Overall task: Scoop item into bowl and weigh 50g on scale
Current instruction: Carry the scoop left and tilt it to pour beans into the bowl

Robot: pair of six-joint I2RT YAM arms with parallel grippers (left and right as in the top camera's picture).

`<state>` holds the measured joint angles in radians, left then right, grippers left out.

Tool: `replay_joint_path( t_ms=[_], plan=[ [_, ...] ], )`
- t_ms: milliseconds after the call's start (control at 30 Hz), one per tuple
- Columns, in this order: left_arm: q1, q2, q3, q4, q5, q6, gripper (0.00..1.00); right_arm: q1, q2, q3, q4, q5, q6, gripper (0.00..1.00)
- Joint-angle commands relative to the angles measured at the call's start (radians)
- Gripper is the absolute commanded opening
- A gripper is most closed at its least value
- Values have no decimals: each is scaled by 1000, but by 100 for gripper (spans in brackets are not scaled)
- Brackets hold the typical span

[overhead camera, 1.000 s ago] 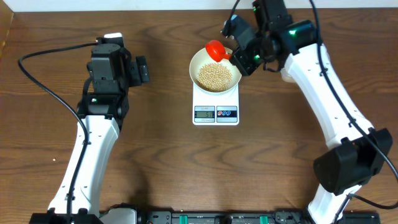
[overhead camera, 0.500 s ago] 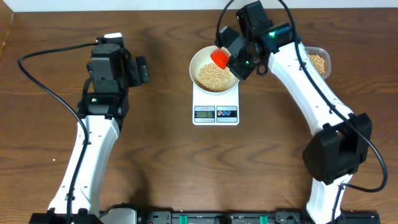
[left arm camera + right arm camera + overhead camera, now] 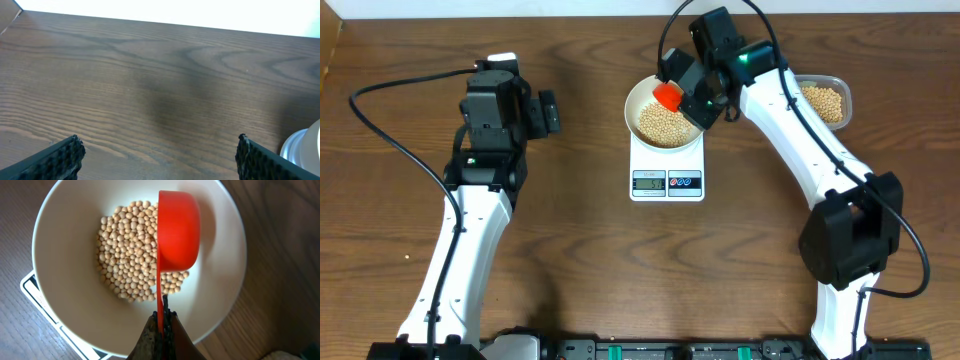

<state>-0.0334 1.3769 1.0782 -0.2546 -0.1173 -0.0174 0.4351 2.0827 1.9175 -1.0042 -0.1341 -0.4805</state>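
The white bowl (image 3: pixel 633 104) stands on the scale (image 3: pixel 667 182) at the table's middle back, with a heap of tan beans (image 3: pixel 663 124) in it. My right gripper (image 3: pixel 695 97) is shut on the thin handle of a red scoop (image 3: pixel 668 95) that hangs over the bowl. In the right wrist view the scoop (image 3: pixel 178 230) is rolled on its side above the beans (image 3: pixel 125 265), inside the bowl (image 3: pixel 65 255); my right gripper (image 3: pixel 163 317) pinches the handle edge-on. My left gripper (image 3: pixel 549 113) stands open over bare wood, far left of the bowl, and the left wrist view (image 3: pixel 158 145) shows nothing between its fingers.
A clear plastic tub (image 3: pixel 823 100) holding more beans sits at the back right, behind my right arm. A black cable (image 3: pixel 380 130) loops over the table's left side. A corner of the scale (image 3: pixel 35 287) shows under the bowl.
My right arm has come down with the scoop, bringing it from the bowl's rim to over the beans and rolling it sideways. The tub has come into view. The left arm is unmoved.
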Motion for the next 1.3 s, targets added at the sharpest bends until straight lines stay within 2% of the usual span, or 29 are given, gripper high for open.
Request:
replay_joint_path(
  t_ms=[0,1033,1267],
  plan=[
    [4,5,6,1,2,17,99,11,23,-2,3,6,-16,1],
    [4,5,6,0,2,17,99,56,45,-3,-27,22,-33,1],
    [4,5,6,1,2,17,99,54,45,-3,-40,-38,-7,1]
  ],
)
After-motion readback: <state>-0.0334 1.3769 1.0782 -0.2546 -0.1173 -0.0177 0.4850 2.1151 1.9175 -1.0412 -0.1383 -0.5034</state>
